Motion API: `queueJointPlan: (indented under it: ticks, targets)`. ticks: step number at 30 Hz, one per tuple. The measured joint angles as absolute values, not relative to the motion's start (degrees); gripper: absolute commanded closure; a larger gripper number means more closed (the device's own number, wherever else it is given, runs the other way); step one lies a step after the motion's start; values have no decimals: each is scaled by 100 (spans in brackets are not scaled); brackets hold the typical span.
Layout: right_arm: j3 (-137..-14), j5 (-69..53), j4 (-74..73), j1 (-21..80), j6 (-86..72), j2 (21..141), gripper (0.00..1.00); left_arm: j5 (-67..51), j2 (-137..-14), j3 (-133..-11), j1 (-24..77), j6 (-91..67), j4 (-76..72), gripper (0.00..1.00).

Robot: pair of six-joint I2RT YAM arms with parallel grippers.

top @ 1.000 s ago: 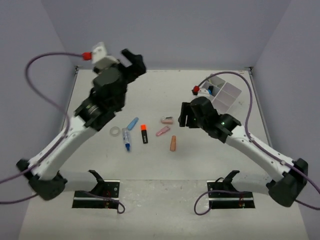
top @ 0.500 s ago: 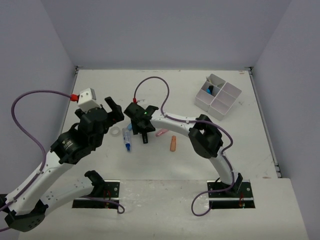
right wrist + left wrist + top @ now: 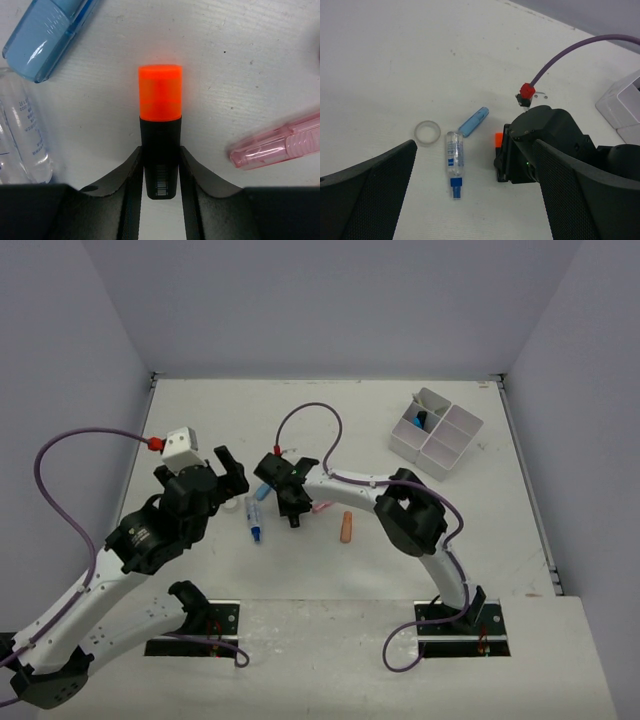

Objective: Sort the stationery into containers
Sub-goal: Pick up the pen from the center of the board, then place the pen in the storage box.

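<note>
My right gripper [image 3: 291,508] is down on the table, its fingers [image 3: 131,192] pressed on both sides of a black highlighter with an orange cap [image 3: 160,142]. The highlighter still lies on the table. Beside it lie a blue marker [image 3: 45,37], a clear bottle with a blue cap [image 3: 454,159], a clear tape ring [image 3: 427,133] and a pink pen [image 3: 280,147]. My left gripper [image 3: 232,472] is open and empty, hovering left of these items. The white four-compartment tray [image 3: 450,445] stands at the far right with a blue item [image 3: 420,420] in it.
A peach eraser [image 3: 347,527] lies right of the pink pen [image 3: 322,506]. The right arm's purple cable [image 3: 320,420] loops over the middle of the table. Walls close the table at the back and both sides.
My right arm has swung from near the tray over to the orange highlighter and closed on it. My left arm has dropped from near the back of the table toward the items.
</note>
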State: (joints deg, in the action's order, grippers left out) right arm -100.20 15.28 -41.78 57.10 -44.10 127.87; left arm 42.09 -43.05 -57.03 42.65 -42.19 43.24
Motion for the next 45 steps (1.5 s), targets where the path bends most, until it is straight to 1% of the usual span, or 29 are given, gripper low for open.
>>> queueJointPlan:
  ticks: [1, 4, 6, 8, 11, 13, 15, 17, 19, 20, 21, 22, 23, 24, 26, 27, 28, 29, 30, 31, 32, 33, 34, 35, 36, 37, 40, 42, 45]
  targets:
    - [-9942, 1514, -4114, 5710, -4407, 12741, 100, 4180, -4350, -5670, 4265, -4222, 4294, 0]
    - [-9507, 1518, -3868, 5711, -4373, 12465, 100, 4073, -4552, -5631, 4265, -4236, 4191, 0]
    - [-8916, 1548, -3654, 5715, -4245, 12024, 100, 3972, -4717, -5631, 4265, -4239, 4030, 0]
    - [-8095, 1554, -3440, 5722, -4022, 11264, 100, 3821, -4862, -5632, 4265, -4236, 3853, 0]
    - [-6642, 1536, -2509, 5757, -3369, 9465, 100, 3284, -5104, -5653, 4264, -4215, 3434, 0]
    - [-5780, 1454, -1734, 5807, -2857, 8125, 100, 2700, -5334, -5686, 4261, -4186, 3070, 0]
    - [-5272, 1420, -1170, 5870, -2461, 7135, 100, 1997, -5597, -5710, 4252, -4181, 2624, 1]
    - [-5015, 1401, -693, 5907, -2173, 6615, 100, 1244, -5883, -5713, 4251, -4194, 2181, 4]
    - [-4822, 1404, -395, 5916, -1960, 6358, 100, 574, -6192, -5732, 4252, -4237, 1774, 10]
    - [-4730, 1406, -330, 5915, -1876, 6282, 100, 250, -6371, -5761, 4252, -4258, 1583, 13]
    - [-4646, 1413, -320, 5913, -1811, 6219, 100, -10, -6543, -5800, 4252, -4282, 1427, 18]
    - [-4571, 1423, -324, 5913, -1753, 6152, 100, -227, -6693, -5837, 4252, -4297, 1291, 30]
    - [-4523, 1437, -342, 5913, -1704, 6088, 100, -406, -6809, -5848, 4252, -4311, 1162, 36]
    - [-4495, 1454, -349, 5913, -1665, 6027, 100, -574, -6905, -5852, 4252, -4350, 1053, 38]
    - [-4484, 1536, -358, 5913, -1610, 5877, 100, -864, -7050, -5852, 4250, -4421, 852, 46]
    - [-4484, 1582, -359, 5913, -1584, 5792, 100, -990, -7109, -5852, 4250, -4444, 758, 48]
    - [-4484, 1617, -358, 5913, -1562, 5711, 100, -1099, -7158, -5852, 4250, -4464, 681, 48]
    - [-4484, 1671, -357, 5913, -1540, 5640, 100, -1206, -7206, -5852, 4250, -4494, 612, 53]
    - [-4484, 1713, -357, 5913, -1525, 5605, 100, -1320, -7262, -5852, 4250, -4523, 524, 70]
    - [-4484, 1739, -359, 5913, -1513, 5559, 100, -1414, -7322, -5852, 4250, -4545, 425, 84]
    - [-4485, 1763, -364, 5913, -1498, 5538, 100, -1505, -7381, -5852, 4250, -4567, 333, 95]
    - [-4486, 1800, -387, 5913, -1483, 5540, 96, -1596, -7431, -5852, 4251, -4585, 240, 100]
    - [-4486, 1835, -411, 5913, -1469, 5547, 89, -1647, -7469, -5852, 4253, -4592, 176, 100]
    - [-4486, 1864, -428, 5913, -1455, 5552, 37, -1667, -7499, -5852, 4254, -4595, 141, 100]
    - [-4486, 1900, -439, 5913, -1447, 5549, 11, -1678, -7522, -5852, 4254, -4594, 105, 100]
    - [-4486, 1964, -446, 5913, -1450, 5548, 1, -1669, -7544, -5861, 4256, -4554, 84, 100]
    - [-4484, 2197, -636, 5840, -1530, 5492, 1, -1352, -7739, -6033, 4275, -4306, 9, 100]
    - [-4484, 2410, -975, 5630, -1845, 5353, 1, -893, -8051, -6291, 4280, -4100, -122, 100]
    - [-4480, 2966, -1880, 5164, -2666, 4857, 1, -175, -9007, -7075, 4280, -3770, -515, 100]
